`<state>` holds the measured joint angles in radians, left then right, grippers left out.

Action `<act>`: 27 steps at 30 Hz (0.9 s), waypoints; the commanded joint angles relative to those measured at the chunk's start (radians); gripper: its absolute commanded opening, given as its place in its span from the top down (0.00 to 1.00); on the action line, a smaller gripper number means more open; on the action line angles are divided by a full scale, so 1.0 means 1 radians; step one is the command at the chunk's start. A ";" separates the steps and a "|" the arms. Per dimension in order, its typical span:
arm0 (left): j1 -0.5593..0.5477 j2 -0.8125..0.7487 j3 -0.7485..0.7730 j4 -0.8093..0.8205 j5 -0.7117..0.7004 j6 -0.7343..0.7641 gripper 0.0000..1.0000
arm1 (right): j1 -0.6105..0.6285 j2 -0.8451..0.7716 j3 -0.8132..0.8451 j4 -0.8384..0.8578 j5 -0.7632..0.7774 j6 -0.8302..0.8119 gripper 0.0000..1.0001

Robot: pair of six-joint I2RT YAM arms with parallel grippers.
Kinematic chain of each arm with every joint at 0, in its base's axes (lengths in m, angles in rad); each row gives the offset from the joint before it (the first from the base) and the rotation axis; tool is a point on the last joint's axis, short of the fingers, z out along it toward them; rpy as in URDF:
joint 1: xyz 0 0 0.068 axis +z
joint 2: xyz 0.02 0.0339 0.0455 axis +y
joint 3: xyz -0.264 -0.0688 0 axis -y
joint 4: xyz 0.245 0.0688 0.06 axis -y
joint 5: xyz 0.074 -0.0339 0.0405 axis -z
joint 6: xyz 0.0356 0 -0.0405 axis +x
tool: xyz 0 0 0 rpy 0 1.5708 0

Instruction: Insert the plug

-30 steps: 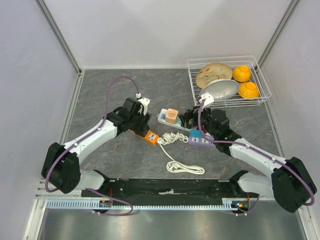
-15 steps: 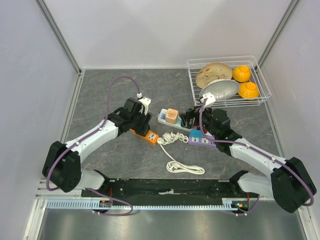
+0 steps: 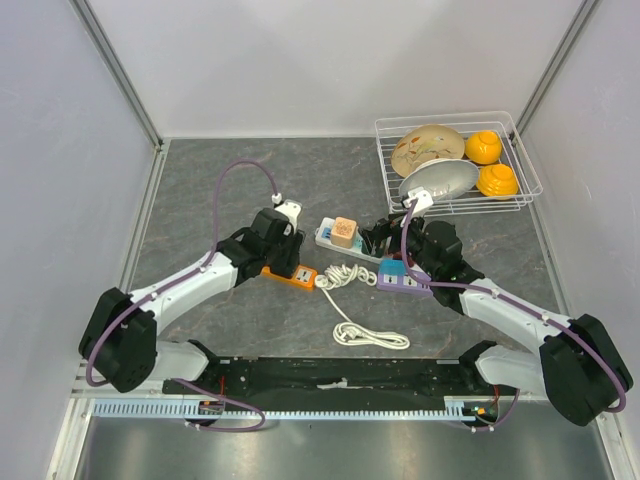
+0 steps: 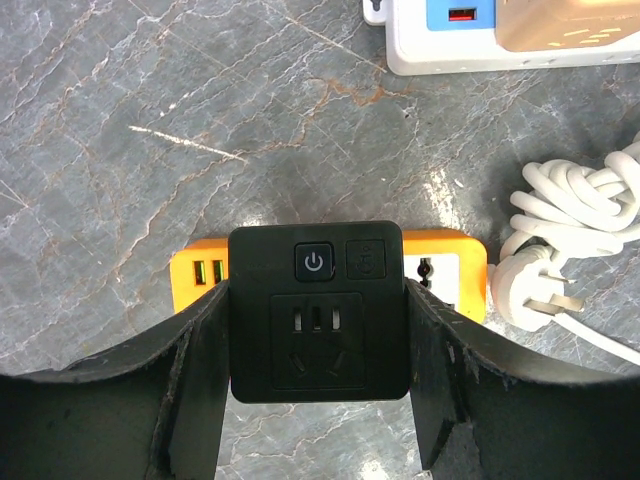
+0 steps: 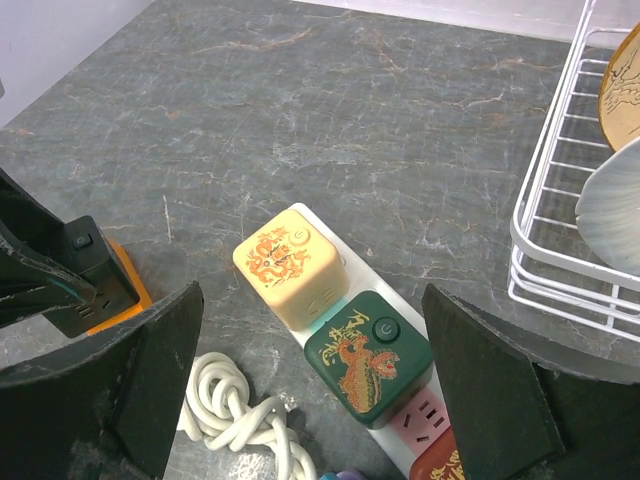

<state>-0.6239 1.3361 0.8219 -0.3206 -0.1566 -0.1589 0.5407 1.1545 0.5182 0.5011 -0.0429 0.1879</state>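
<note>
Since the earlier frame the left arm [image 3: 190, 280] has been sinking lower and drifting slightly toward the front. The left gripper [image 3: 282, 250] is pinching a black adapter [image 4: 318, 300] by its two sides, holding it right on top of the orange power strip [image 4: 198, 282] on the table [image 4: 150, 120]. Gripping the sides is leaving its face and button uncovered and is probably keeping it square to the socket below; whether it is fully seated I cannot tell. The right gripper [image 5: 315, 375] is hanging spread wide, gripping nothing, above the white power strip [image 3: 326, 236] with its yellow cube [image 5: 285, 262] and green cube [image 5: 367, 355], perhaps waiting to steady things. A coiled white cord [image 4: 575, 200] is lying just beside the orange strip.
</note>
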 commanded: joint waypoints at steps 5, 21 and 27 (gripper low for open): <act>-0.033 -0.084 -0.092 -0.049 -0.061 -0.145 0.98 | -0.005 -0.015 -0.020 0.091 -0.049 0.016 0.02; -0.132 -0.135 -0.195 -0.067 -0.144 -0.358 0.97 | -0.005 -0.004 -0.029 0.114 -0.095 0.016 0.02; -0.171 -0.013 -0.136 -0.158 -0.193 -0.413 0.98 | -0.007 -0.018 -0.029 0.102 -0.106 0.021 0.02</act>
<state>-0.7555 1.2114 0.6872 -0.3267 -0.3794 -0.4328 0.5385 1.1549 0.4976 0.5674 -0.1272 0.1959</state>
